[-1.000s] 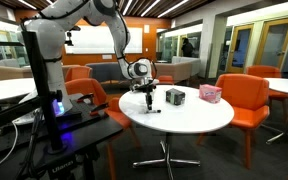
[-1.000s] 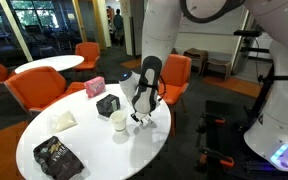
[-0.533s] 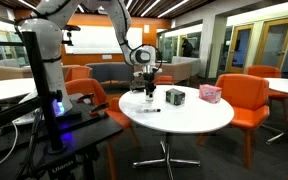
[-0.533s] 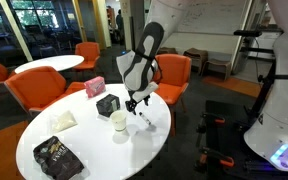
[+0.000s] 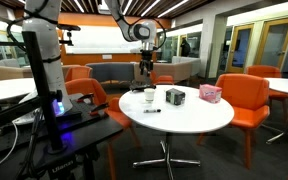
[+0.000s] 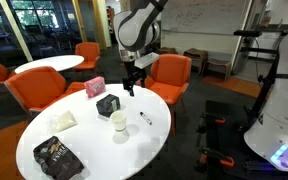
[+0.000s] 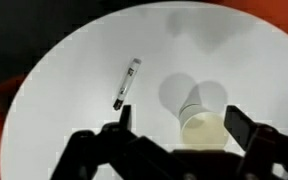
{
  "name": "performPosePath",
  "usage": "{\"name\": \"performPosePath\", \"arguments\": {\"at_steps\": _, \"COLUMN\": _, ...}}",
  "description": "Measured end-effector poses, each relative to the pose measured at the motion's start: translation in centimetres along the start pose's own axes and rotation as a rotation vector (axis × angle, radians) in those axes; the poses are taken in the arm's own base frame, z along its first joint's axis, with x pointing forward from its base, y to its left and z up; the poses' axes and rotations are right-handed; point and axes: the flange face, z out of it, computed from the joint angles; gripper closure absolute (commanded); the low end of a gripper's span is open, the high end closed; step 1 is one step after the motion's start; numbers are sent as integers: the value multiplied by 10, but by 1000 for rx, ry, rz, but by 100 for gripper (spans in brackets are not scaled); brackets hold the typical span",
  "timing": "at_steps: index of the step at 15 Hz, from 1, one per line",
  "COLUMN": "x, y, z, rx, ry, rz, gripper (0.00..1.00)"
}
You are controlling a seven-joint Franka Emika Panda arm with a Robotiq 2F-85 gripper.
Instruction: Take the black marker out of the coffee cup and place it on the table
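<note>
The black marker (image 5: 151, 110) lies flat on the round white table (image 5: 184, 122), near its edge; it also shows in the other exterior view (image 6: 145, 119) and in the wrist view (image 7: 126, 83). The white coffee cup (image 6: 119, 122) stands upright beside it, apart from it, and looks empty from above in the wrist view (image 7: 202, 128). It also shows in an exterior view (image 5: 149, 96). My gripper (image 6: 131, 87) is open and empty, raised well above the table over the cup; it shows high up in an exterior view (image 5: 145, 66) and in the wrist view (image 7: 179, 122).
A dark grey box (image 6: 108, 105) and a pink box (image 6: 94, 86) stand behind the cup. A dark bag (image 6: 57, 157) and a pale napkin (image 6: 61, 119) lie at the table's near side. Orange chairs (image 6: 170, 74) ring the table. A second white table (image 6: 48, 64) stands behind.
My gripper has risen from just above the tabletop by the marker to well above the table. The marker stays lying on the table beside the cup.
</note>
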Motion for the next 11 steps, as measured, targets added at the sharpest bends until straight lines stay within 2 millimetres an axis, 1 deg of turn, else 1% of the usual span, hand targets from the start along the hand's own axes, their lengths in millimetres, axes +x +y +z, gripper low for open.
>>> {"name": "performPosePath", "arguments": {"at_steps": 2, "x": -4, "y": -4, "z": -11, "rx": 2, "ry": -9, "rz": -11, "gripper": 0}}
{"name": "performPosePath", "arguments": {"at_steps": 4, "x": -5, "y": -4, "z": -17, "rx": -3, "ry": -3, "rz": -16, "gripper": 0}}
{"name": "performPosePath", "arguments": {"at_steps": 11, "x": -5, "y": -2, "z": -23, "rx": -7, "ry": 9, "rz": -20, "gripper": 0}}
